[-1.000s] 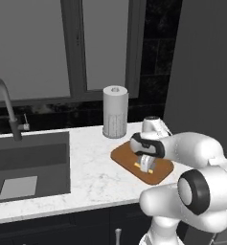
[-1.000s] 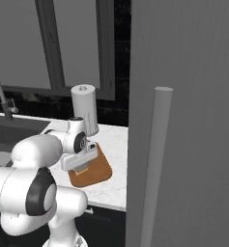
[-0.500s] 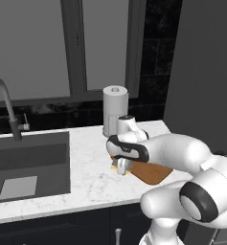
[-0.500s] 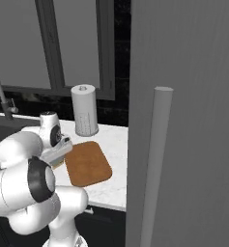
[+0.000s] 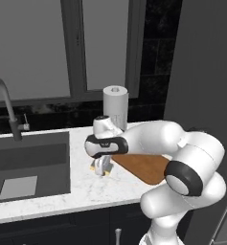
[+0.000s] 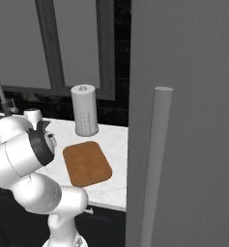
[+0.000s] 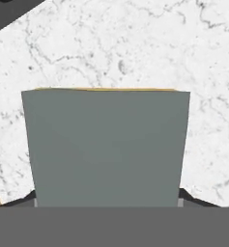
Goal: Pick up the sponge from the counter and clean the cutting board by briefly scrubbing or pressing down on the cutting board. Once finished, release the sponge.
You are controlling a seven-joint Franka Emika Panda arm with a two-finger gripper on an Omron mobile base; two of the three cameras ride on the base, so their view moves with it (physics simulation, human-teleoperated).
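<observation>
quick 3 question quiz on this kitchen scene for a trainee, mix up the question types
1. True or false: the sponge is resting on the cutting board.
2. What stands by the wall behind the cutting board? A) a paper towel roll B) a kettle C) a frying pan
3. In the hand view, what colour is the face of the sponge turned toward the camera?

Key
1. False. It is over the counter, between the sink and the cutting board.
2. A
3. Grey, with a thin yellow edge showing at its far side.
</observation>
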